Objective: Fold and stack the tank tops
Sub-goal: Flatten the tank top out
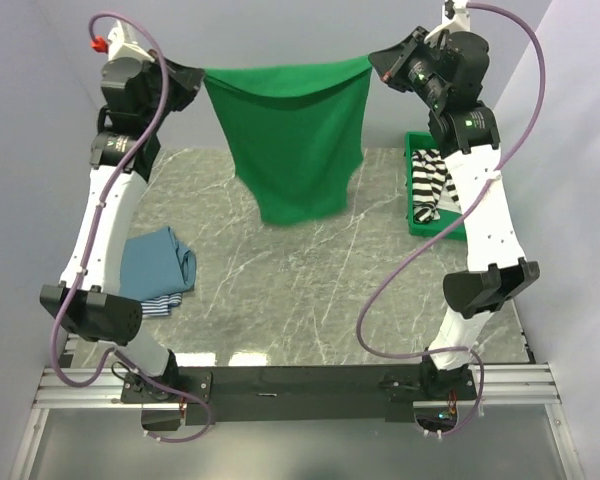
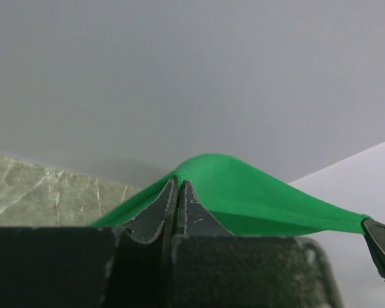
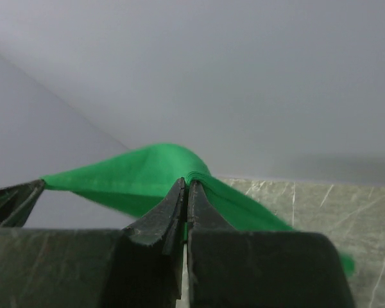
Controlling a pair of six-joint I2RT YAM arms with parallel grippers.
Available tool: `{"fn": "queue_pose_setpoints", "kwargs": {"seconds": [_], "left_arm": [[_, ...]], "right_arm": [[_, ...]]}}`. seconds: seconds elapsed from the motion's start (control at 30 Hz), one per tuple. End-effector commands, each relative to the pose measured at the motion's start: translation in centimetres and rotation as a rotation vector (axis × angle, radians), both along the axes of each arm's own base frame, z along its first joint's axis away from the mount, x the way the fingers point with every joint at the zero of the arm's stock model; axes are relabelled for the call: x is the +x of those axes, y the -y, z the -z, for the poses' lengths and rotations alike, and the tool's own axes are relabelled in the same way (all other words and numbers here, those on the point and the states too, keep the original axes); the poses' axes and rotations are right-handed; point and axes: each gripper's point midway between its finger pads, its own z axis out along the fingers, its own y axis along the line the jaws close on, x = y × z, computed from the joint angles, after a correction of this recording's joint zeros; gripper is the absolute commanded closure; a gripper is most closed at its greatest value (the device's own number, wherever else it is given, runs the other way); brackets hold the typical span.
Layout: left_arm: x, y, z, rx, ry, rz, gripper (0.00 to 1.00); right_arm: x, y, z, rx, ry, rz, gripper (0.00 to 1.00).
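I have the green tank top held up in the air over the far middle of the table, stretched between both arms. It is plain, bright green cloth with no pattern. Its top edge runs nearly taut from side to side, and the body hangs in soft folds that narrow to a rounded lower edge.

The left gripper is pinched tight on the left corner of the top. In the left wrist view the fingers meet with green cloth bunched at their tips. The right gripper clamps the right corner the same way.

I count four tops. Besides the green one, a solid blue tank top lies folded at the left side of the table. A blue-white striped tank top peeks out from under its near edge. A black-and-white striped tank top drapes in the one green bin at the far right.

The small marks on the arm links are too tiny for me to read.
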Motion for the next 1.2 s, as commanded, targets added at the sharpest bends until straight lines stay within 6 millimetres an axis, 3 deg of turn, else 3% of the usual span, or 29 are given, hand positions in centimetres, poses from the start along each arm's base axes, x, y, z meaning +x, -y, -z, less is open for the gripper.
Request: {"fn": "queue_pose_setpoints", "kwargs": {"seconds": [0.0,0.03,0.07,0.1,0.13,0.17,0.2,0.23,0.27,0.3,0.33,0.37,0.4,0.43,0.47,0.5,0.53,0.57,0.63,0.67,0.83,0.93,1.17], "left_arm": [[-5.2,-1.0,-7.8,-0.031,0.219,0.040,1.00],[-5.5,-1.3,-7.0,-0.032,0.201,0.035,1.00],[-6.7,-1.6,-6.9,-0.034,0.205,0.030,1.00],[-6.0,-1.7,-3.3,-0.037,0.126,0.026,1.00],[-6.2,-1.7,-1.8,-0.041,0.091,0.025,1.00],[-7.3,-1.7,-1.0,-0.050,0.076,0.033,1.00],[-6.9,-1.5,3.4,-0.061,-0.019,0.038,1.00],[-7.3,-1.3,5.3,-0.072,-0.063,0.050,1.00],[-7.9,-1.1,9.3,-0.093,-0.146,0.054,1.00],[-8.3,-1.1,11.2,-0.101,-0.183,0.054,1.00],[-8.9,-0.8,13.3,-0.110,-0.227,0.070,0.99],[-10.0,-0.8,17.4,-0.127,-0.314,0.068,1.00],[-10.7,-0.7,19.5,-0.131,-0.356,0.072,0.99],[-11.8,-0.7,20.7,-0.138,-0.377,0.075,0.99],[-13.0,-0.7,24.8,-0.148,-0.461,0.070,0.99],[-13.8,-0.7,26.6,-0.151,-0.493,0.073,0.99],[-14.7,-0.7,28.2,-0.155,-0.524,0.072,0.99],[-16.3,-0.7,30.9,-0.171,-0.579,0.073,0.99],[-17.8,-0.6,32.8,-0.178,-0.613,0.078,0.99],[-19.1,-0.5,35.1,-0.188,-0.668,0.081,0.99],[-22.3,0.4,38.8,-0.212,-0.770,0.124,0.99],[-23.9,0.7,40.2,-0.202,-0.818,0.139,0.99],[-26.4,0.9,41.6,-0.190,-0.897,0.150,0.99]], "right_arm": [[-4.6,1.3,-6.0,0.025,0.148,-0.005,1.00],[-5.7,1.6,-6.4,0.033,0.171,-0.002,1.00],[-4.5,1.4,-2.2,0.022,0.078,0.002,1.00],[-4.5,1.5,-0.6,0.018,0.047,0.005,1.00],[-5.5,1.8,-0.3,0.023,0.049,0.012,1.00],[-4.7,1.6,4.6,0.010,-0.053,0.014,1.00],[-4.8,1.7,6.6,0.006,-0.090,0.019,1.00],[-5.5,2.0,7.8,0.004,-0.114,0.026,1.00],[-5.4,2.1,12.7,-0.013,-0.214,0.035,1.00],[-6.0,2.3,14.2,-0.015,-0.238,0.037,1.00],[-6.5,2.4,18.6,-0.031,-0.327,0.040,1.00],[-6.9,2.6,20.7,-0.043,-0.375,0.044,1.00],[-7.5,2.6,22.5,-0.050,-0.409,0.043,1.00],[-8.4,2.7,26.3,-0.067,-0.482,0.036,1.00],[-8.9,2.8,28.0,-0.074,-0.510,0.036,1.00],[-9.5,3.0,29.5,-0.081,-0.537,0.044,1.00],[-10.4,3.2,32.5,-0.098,-0.590,0.044,1.00],[-11.0,3.3,33.8,-0.109,-0.617,0.040,1.00],[-12.5,3.9,37.4,-0.132,-0.707,0.057,1.00],[-13.0,3.9,38.5,-0.136,-0.734,0.055,1.00],[-16.5,5.4,44.3,-0.185,-0.901,0.098,1.00],[-18.4,6.5,46.0,-0.215,-0.958,0.136,1.00],[-21.3,8.0,47.0,-0.228,-1.027,0.185,1.00]]}}
